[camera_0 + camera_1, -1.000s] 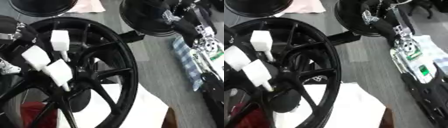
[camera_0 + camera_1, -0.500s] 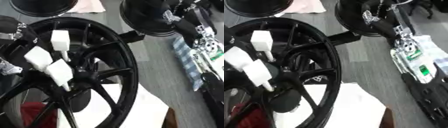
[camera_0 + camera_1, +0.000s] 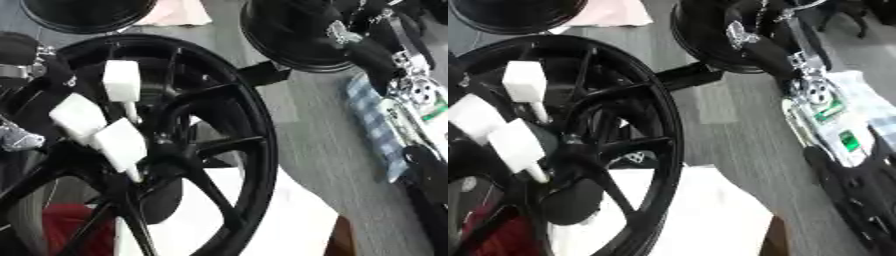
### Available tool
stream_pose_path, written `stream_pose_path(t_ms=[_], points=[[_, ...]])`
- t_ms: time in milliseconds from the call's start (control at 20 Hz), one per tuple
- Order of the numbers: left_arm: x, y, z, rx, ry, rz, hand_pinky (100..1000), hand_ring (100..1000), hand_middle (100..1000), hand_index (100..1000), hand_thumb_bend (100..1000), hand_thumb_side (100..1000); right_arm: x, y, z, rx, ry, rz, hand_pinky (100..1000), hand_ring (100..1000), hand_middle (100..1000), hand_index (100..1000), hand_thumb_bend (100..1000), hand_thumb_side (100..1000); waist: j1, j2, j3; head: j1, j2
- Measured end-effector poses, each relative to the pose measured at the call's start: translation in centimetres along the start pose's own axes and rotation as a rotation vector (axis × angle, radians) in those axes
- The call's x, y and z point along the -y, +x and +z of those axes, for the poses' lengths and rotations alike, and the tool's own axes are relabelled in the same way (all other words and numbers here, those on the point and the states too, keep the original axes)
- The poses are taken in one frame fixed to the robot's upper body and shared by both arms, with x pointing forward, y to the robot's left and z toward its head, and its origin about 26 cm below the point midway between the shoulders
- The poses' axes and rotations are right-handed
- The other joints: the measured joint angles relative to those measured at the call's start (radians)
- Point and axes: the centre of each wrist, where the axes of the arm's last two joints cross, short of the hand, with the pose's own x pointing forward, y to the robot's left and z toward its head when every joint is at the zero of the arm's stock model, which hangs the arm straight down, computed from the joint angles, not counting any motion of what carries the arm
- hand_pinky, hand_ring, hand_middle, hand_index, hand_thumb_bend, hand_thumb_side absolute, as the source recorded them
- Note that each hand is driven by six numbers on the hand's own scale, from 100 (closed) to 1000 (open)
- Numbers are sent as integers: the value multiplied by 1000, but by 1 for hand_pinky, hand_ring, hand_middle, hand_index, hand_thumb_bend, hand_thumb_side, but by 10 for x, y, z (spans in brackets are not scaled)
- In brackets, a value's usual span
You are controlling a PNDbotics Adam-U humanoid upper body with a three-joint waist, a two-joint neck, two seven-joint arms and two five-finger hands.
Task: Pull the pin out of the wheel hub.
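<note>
Right now my left hand (image 3: 83, 117) sits at nine o'clock over the black wheel hub (image 3: 166, 165), black fingers (image 3: 121, 142) reaching toward its centre. Whether they hold the pin I cannot tell. My right arm (image 3: 798, 65) comes in at two o'clock, its hand beside another dark wheel rim.

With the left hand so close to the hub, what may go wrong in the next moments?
1. The left hand has its black fingers by the white blocks on the wheel; a pull at an angle might catch a finger on a spoke.
2. I cannot make out the pin itself, so the fingers may close beside it and miss it.
3. The wheel stands tilted over white sheets; pulling might shift it.
</note>
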Motion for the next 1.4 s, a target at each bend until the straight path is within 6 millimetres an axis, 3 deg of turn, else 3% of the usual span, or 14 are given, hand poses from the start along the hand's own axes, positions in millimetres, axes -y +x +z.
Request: stream_pose_path(t_ms=[250,850,1050,1400], points=[[-10,-1,9,-11,29,16,705,487,287,411,121,100,0,-1,0,-1,-2,2,722,665,560,627,186,236,1,-5,3,0,0],[-33,-17,48,-62,144,98,707,473,257,385,100,100,2,-2,2,-7,-14,9,721,665,559,627,192,233,5,-10,12,-6,-1],[-40,-27,78,-114,199,138,710,471,256,386,100,100,3,-4,3,-9,-23,12,721,665,559,627,195,231,5,-12,25,-16,-1],[-41,-58,157,-320,319,266,715,453,239,387,100,100,9,-5,6,-15,-44,31,721,665,559,627,198,227,-5,-22,56,-46,1]])
